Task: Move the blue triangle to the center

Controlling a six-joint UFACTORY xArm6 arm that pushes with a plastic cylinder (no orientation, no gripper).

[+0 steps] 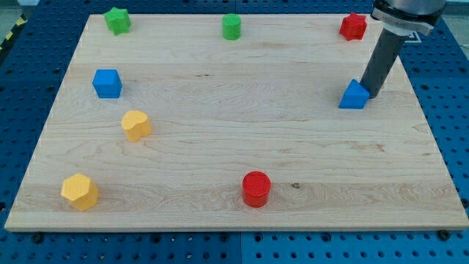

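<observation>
Pale wood makes up the counter (234, 169), a flat board lying on a blue perforated surface (22, 81). Nothing on it is a container; every block sits loose on the bare wood.

In the camera view, my arm has no hand, so there is nothing to call wide, narrow or holding. It ends in a dark rod, and my tip (368, 94) rests at the board's upper right, touching or all but touching the blue triangle (354, 95) on the block's right side, toward the view's right. The blue triangle lies just to the view's left of my tip, near the board's right edge and well apart from the middle of the counter. Its peak points toward the view's top, close to the rod; its broad base faces the view's bottom and left. I cannot make out a clear long axis.

Above my tip, toward the view's top, sits a red star-like block (353, 26). Far to the view's left of my tip, along the top edge, are a green cylinder (231, 26) and a green star-like block (117, 20). Further left and lower stand a blue cube (107, 83), a yellow heart-like block (136, 125) and a yellow hexagonal block (79, 191). A red cylinder (256, 188) sits well below and to the left of my tip.
</observation>
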